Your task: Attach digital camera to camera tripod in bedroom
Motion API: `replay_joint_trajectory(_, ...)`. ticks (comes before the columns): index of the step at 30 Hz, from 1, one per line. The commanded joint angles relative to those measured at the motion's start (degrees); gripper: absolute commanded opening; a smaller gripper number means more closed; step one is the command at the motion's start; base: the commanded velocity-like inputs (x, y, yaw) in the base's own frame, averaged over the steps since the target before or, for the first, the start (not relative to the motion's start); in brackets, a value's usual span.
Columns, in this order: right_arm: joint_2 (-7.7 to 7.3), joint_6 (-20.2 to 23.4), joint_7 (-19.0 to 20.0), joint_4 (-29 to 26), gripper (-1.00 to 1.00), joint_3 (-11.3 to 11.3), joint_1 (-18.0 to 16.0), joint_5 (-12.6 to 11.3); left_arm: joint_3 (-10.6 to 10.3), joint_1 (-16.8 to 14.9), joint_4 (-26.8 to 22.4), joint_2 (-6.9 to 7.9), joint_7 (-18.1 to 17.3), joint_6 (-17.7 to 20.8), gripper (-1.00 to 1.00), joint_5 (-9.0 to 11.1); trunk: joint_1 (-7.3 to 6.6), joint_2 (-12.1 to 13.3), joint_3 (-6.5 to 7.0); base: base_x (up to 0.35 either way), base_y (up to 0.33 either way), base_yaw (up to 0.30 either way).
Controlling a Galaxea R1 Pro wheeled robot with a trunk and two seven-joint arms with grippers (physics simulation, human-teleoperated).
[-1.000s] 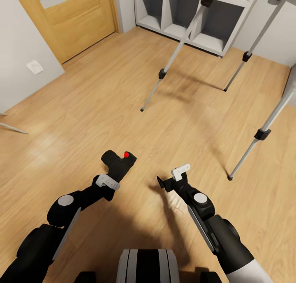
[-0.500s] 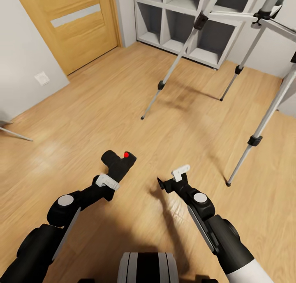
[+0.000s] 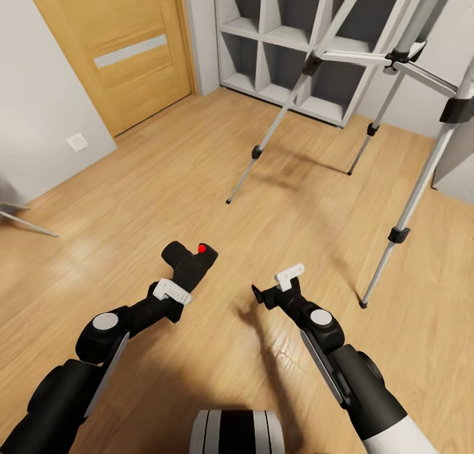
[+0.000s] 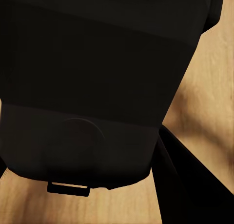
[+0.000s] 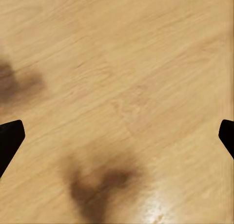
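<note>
The digital camera [image 3: 191, 263], black with a red dot on top, is held above the plank floor by my left gripper [image 3: 178, 284], which is shut on it. Its dark body [image 4: 97, 87] looms right in front of the left wrist lens. My right gripper [image 3: 273, 287] is open and holds nothing; its two black fingertips [image 5: 9, 141] sit far apart over bare wood. The camera tripod [image 3: 408, 197] stands ahead on the right with silver legs and black clamps. Its head is out of view above.
White cube shelving [image 3: 289, 52] stands against the far wall behind the tripod legs. An oak door [image 3: 118, 45] with a pale stripe is at far left, with a wall socket [image 3: 78, 141] beside it. A thin metal leg [image 3: 23, 222] pokes in at the left edge.
The head camera has tilted upward, so more of the shelving, door and tripod legs shows. Both arms and the held camera keep their places.
</note>
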Motion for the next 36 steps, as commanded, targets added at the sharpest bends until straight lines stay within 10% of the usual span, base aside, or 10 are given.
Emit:
replay_joint_trajectory(1,-0.04,0.09,0.14,-0.08,1.00,0.02,-0.03,0.01,-0.01,-0.03,-0.03,0.01,-0.46,0.12,-1.00,-0.71,-0.03,0.00,0.19,0.000,0.000,0.000)
replay_joint_trajectory(36,0.13,-6.03,-0.17,-0.12,1.00,-1.42,-0.03,-0.03,6.04,-0.03,0.39,-0.66,0.47,0.19,-1.00,-0.80,-0.94,0.47,7.95,0.000,0.000,0.000)
